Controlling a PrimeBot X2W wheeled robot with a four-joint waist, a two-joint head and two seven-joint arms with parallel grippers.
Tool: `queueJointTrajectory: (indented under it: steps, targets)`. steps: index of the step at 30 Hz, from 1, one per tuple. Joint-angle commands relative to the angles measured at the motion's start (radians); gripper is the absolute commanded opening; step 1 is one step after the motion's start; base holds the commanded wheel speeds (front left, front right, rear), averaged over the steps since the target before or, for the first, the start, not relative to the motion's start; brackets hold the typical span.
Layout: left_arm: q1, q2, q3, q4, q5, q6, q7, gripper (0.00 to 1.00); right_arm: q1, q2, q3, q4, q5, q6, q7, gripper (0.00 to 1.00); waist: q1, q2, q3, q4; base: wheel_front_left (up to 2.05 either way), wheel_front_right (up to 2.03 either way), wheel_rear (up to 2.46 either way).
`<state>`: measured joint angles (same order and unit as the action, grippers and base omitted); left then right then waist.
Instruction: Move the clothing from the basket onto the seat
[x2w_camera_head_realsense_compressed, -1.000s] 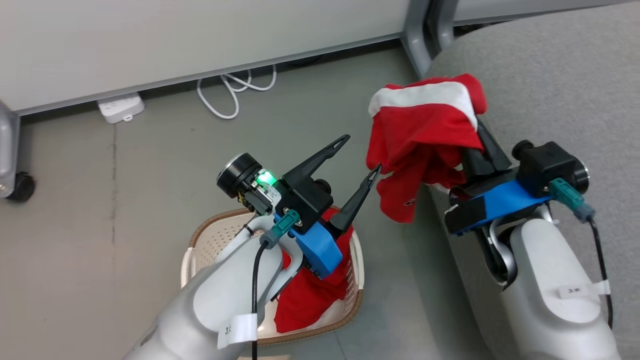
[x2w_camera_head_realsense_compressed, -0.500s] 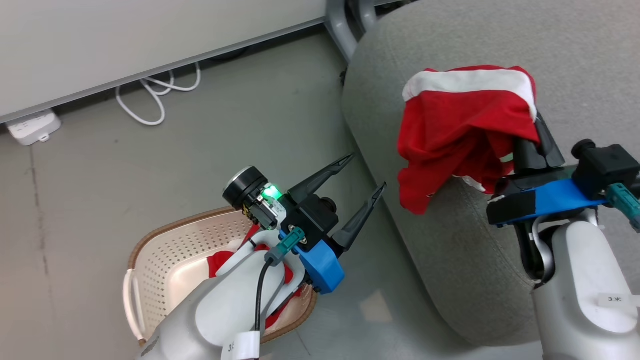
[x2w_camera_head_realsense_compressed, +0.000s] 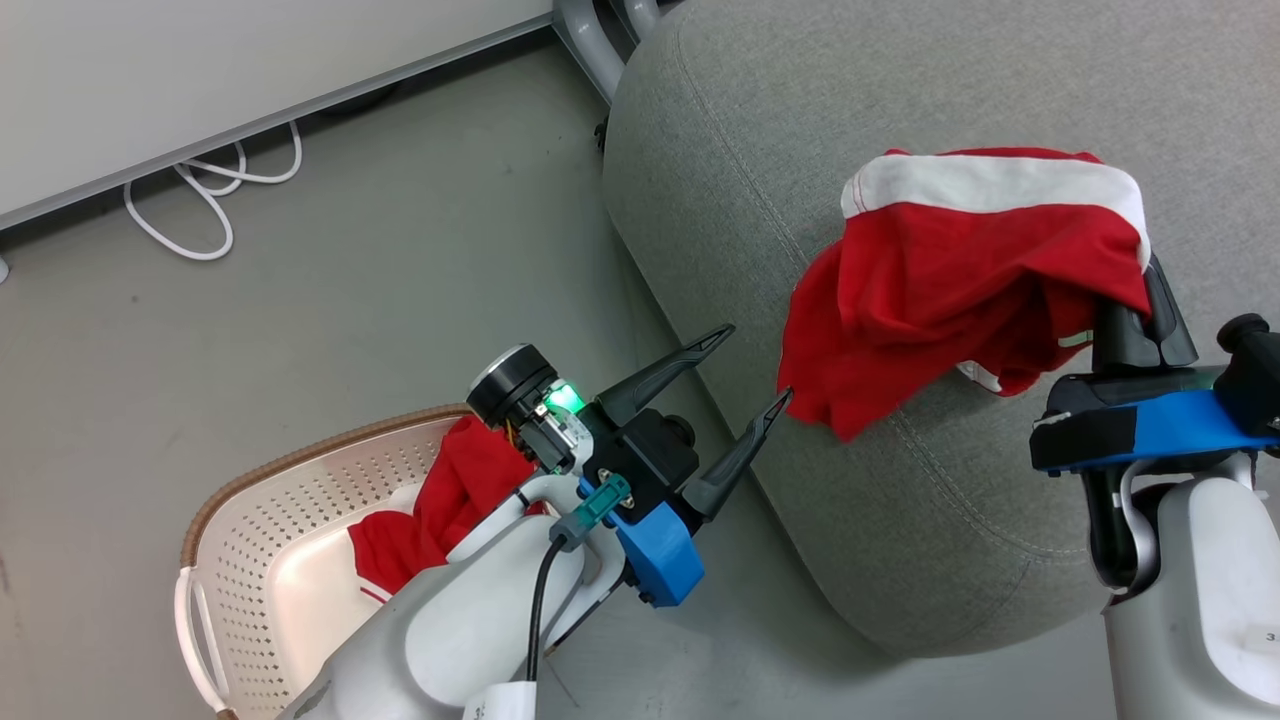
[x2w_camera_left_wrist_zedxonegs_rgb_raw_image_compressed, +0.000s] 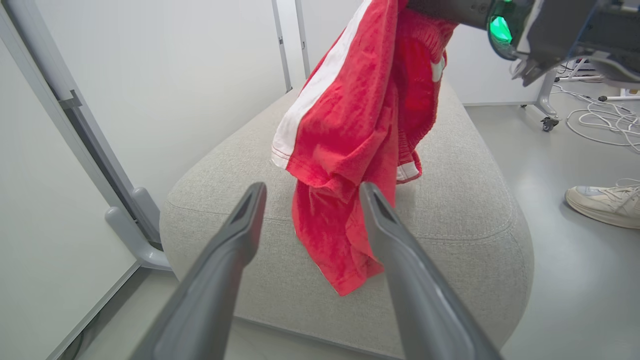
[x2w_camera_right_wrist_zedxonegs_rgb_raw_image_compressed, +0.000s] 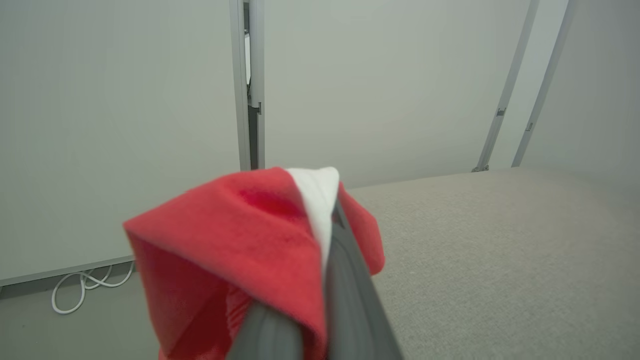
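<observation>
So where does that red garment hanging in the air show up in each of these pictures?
Head view: the red garment hangs at the right, over the grey seat.
Left wrist view: the red garment is top centre, dangling down in front of the grey seat.
Right wrist view: the red garment is lower centre-left, bunched close to the camera, with the grey seat on the right.
Shared landmark: the grey seat, in all three.

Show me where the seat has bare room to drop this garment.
Bare: the seat top between the hanging garment and the wall, and the stretch to its right. Crowded: the seat's near corner, where the garment dangles by the open left gripper; the basket, holding more clothing.
</observation>
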<state>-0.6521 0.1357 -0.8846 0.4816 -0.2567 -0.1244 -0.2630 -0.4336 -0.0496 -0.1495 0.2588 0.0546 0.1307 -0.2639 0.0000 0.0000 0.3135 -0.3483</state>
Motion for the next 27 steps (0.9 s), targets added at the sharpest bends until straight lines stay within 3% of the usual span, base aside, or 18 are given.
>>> queueJointTrajectory:
  steps: [1,16,23,27]
  targets:
    - [0.006,0.003,0.0,-0.003,-0.002,-0.007,-0.003,1.0,0.011,-0.002,-0.004,-0.007,0.007,0.0,-0.001,0.0,0.0,0.0,0.002,-0.002,0.0,0.0,0.0]
    - [-0.037,0.011,-0.001,-0.017,0.005,-0.003,-0.003,1.0,-0.058,-0.001,-0.016,-0.022,0.029,0.0,-0.001,0.0,0.0,0.0,0.049,-0.002,0.0,0.0,0.0]
    - [-0.088,0.037,-0.01,-0.024,0.021,-0.004,0.005,1.0,-0.234,-0.004,-0.065,-0.073,-0.006,0.0,-0.001,0.0,0.0,0.0,0.154,0.0,0.0,0.0,0.0]
    - [-0.126,0.057,-0.012,-0.044,0.03,-0.004,0.02,1.0,-0.366,-0.036,-0.133,-0.103,-0.02,0.0,-0.001,0.0,0.0,0.0,0.232,0.007,0.0,0.0,0.0]
